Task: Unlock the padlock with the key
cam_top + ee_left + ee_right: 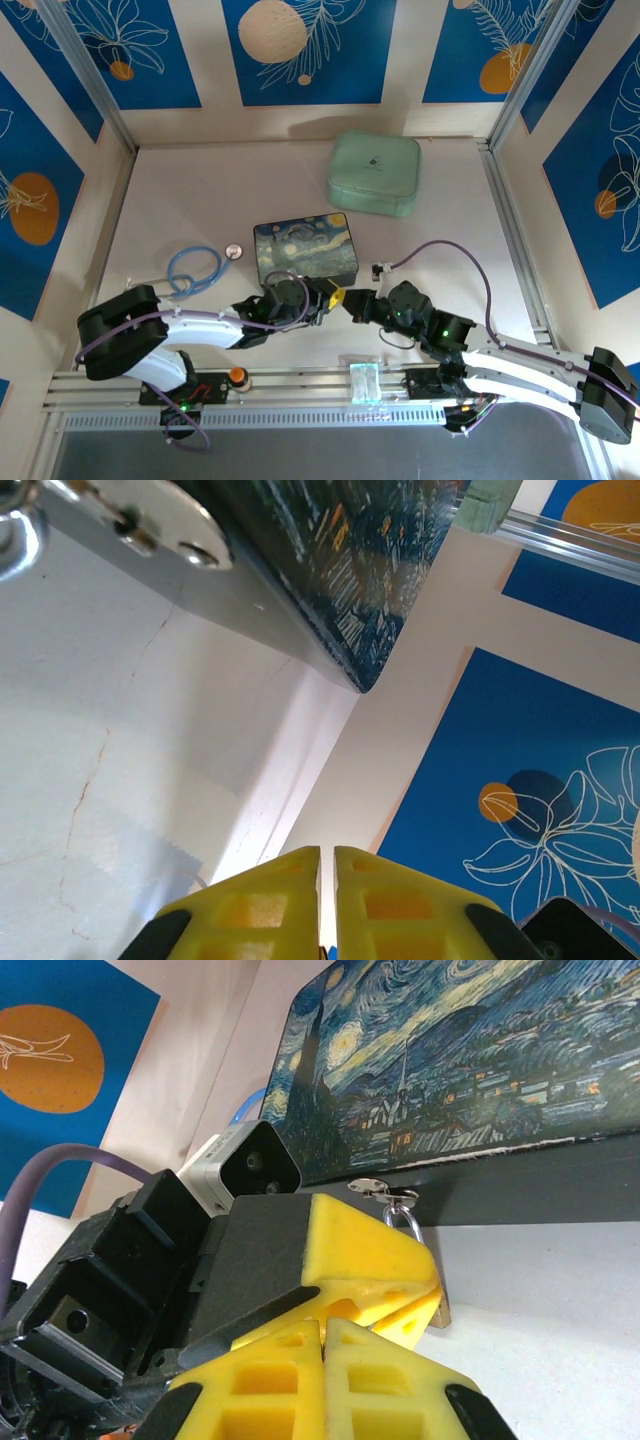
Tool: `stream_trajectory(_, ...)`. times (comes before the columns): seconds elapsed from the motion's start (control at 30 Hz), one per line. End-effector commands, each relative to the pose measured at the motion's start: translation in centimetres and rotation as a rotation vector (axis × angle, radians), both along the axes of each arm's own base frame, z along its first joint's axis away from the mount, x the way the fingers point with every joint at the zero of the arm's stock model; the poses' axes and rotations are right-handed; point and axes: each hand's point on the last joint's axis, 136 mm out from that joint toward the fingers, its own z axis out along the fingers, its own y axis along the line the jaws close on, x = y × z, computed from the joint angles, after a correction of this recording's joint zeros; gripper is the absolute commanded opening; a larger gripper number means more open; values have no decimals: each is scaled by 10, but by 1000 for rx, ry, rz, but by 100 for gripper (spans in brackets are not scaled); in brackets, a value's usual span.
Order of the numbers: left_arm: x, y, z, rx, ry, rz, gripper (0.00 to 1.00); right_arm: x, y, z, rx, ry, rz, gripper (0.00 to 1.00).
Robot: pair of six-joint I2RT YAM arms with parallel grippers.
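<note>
Padlock (pixel 412 1228) hangs upright from the tin (pixel 480 1070) hasp, just behind left end effector (pixel 432 1295), fingers together. Right end effector (pixel 322 1335), also together, points toward it from just beside; whether it grips the key cannot be told.

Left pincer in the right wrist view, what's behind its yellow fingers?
The padlock hangs by its silvery shackle from the hasp of the starry-night tin. The left pincer covers most of the lock body, so its keyhole cannot be seen.
</note>
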Motion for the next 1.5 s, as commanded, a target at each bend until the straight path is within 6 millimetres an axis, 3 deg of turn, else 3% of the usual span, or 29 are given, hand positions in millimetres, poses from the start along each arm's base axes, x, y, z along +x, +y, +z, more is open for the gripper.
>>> stream_trajectory(0.0,-3,-3,-2,17,3,-23,8,2,-3,3,28,-6,-20,3)
stream_trajectory(0.13,-2,1,-5,37,0,-21,0,3,-7,0,21,2,-34,3)
stream_trajectory(0.2,0,2,-2,57,-29,-24,0,3,-8,1,25,7,-33,9)
stream_trajectory(0.23,1,4,0,72,-40,-26,0,3,-8,1,26,13,-32,19)
stream_trajectory(0.33,7,8,11,114,-121,-31,0,2,-8,8,55,34,-10,66)
stream_trajectory(0.37,11,10,17,129,-168,-31,0,3,-9,11,74,57,-7,74)
stream_trajectory(0.53,28,24,51,193,-442,-11,0,10,-7,37,254,99,44,83)
stream_trajectory(0.6,32,29,69,197,-547,5,0,13,-5,50,324,99,70,83)
stream_trajectory(0.9,31,42,145,114,-858,71,0,10,19,103,459,3,231,56)
stream_trajectory(1.13,29,44,162,63,-895,92,0,9,33,124,510,-71,291,46)
stream_trajectory(1.27,29,47,164,64,-899,99,0,9,38,126,518,-79,301,30)
stream_trajectory(1.47,28,50,165,61,-895,107,0,13,36,125,531,-91,272,20)
